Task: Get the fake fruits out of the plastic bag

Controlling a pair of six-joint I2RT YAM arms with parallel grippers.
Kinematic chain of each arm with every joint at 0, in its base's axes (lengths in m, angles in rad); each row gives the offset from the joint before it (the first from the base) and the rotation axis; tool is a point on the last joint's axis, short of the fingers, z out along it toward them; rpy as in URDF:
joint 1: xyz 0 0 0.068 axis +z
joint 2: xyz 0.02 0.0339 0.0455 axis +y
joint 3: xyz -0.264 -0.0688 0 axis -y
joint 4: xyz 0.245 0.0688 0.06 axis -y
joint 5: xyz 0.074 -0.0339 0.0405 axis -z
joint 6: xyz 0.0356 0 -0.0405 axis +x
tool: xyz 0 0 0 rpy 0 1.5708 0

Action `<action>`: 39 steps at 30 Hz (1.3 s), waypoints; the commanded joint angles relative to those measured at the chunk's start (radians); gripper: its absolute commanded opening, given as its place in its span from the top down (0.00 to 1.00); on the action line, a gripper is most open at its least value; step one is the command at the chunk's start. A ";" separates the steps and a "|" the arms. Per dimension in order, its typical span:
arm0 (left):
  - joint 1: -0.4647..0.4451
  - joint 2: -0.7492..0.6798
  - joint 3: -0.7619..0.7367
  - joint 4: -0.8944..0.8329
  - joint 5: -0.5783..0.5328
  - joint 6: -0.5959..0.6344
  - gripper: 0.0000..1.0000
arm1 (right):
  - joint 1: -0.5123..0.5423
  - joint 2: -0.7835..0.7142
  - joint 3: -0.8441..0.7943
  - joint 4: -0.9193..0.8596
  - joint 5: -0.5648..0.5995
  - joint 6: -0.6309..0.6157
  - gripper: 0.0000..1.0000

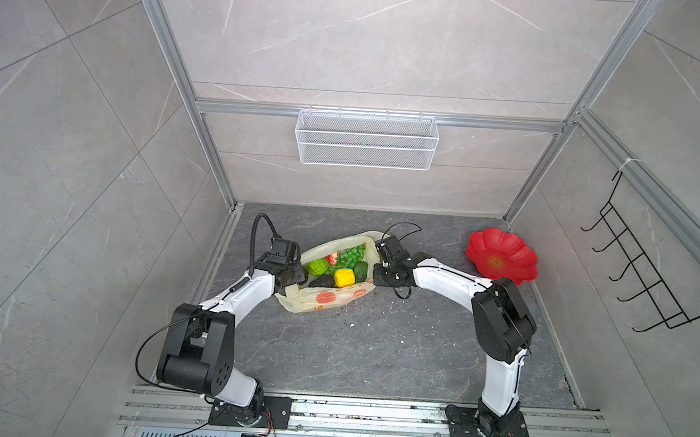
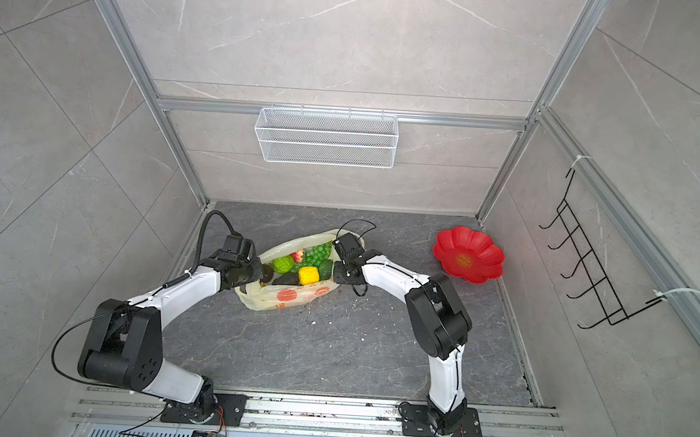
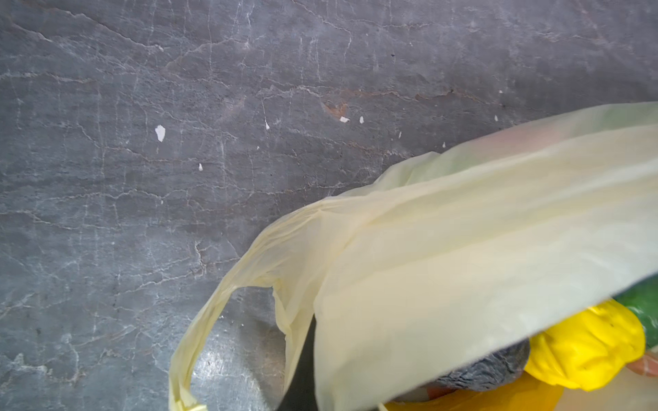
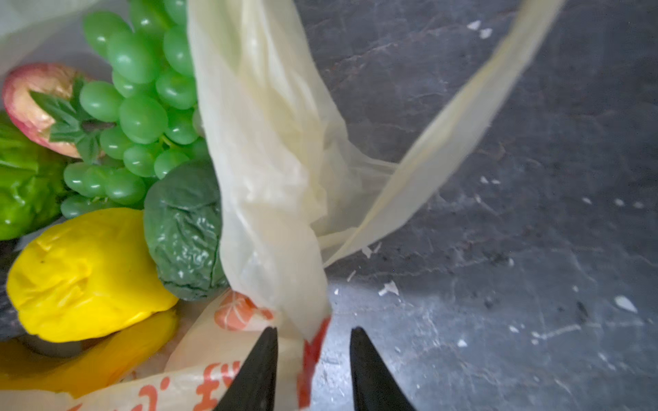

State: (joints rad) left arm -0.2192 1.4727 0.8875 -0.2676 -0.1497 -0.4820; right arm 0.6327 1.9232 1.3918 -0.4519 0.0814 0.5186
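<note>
The plastic bag (image 1: 335, 299) bears orange characters, too blurred to read.

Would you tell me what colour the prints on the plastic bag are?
Orange, on the plastic bag; clearest in the right wrist view.

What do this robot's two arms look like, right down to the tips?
The left arm and right arm have glossy white shells joined by chunky black joint housings, each bolted by a black base plate to a silver rail. Thin black cables run alongside; a thicker black hose arches near the left wrist. The right end effector ends in two slim, pointed black fingers.
</note>
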 commanded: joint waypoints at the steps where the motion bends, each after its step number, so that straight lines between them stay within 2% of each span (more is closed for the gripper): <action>1: -0.003 -0.060 -0.043 0.104 0.013 -0.007 1.00 | -0.005 -0.158 -0.056 -0.054 0.035 -0.006 0.51; 7: -0.006 -0.121 -0.115 0.195 0.021 -0.006 1.00 | -0.088 -0.344 -0.186 -0.111 0.132 0.053 0.41; 11: -0.006 -0.155 -0.158 0.250 0.035 0.002 1.00 | -0.252 -0.442 -0.302 -0.082 0.107 0.164 0.38; 15: -0.006 -0.164 -0.181 0.278 0.044 0.015 1.00 | -0.377 -0.484 -0.351 -0.058 0.148 0.252 0.35; 19: -0.006 -0.161 -0.186 0.287 0.052 0.016 1.00 | -0.501 -0.479 -0.358 -0.017 0.176 0.332 0.34; 27: -0.006 -0.166 -0.200 0.304 0.049 0.022 1.00 | -0.700 -0.425 -0.390 0.119 0.148 0.498 0.35; 39: -0.005 -0.162 -0.203 0.309 0.047 0.022 1.00 | -0.783 -0.276 -0.365 0.181 0.080 0.668 0.35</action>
State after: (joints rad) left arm -0.2211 1.3338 0.6819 0.0044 -0.1013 -0.4789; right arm -0.1410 1.6226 1.0187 -0.3008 0.1787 1.1168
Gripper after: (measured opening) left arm 0.044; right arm 0.647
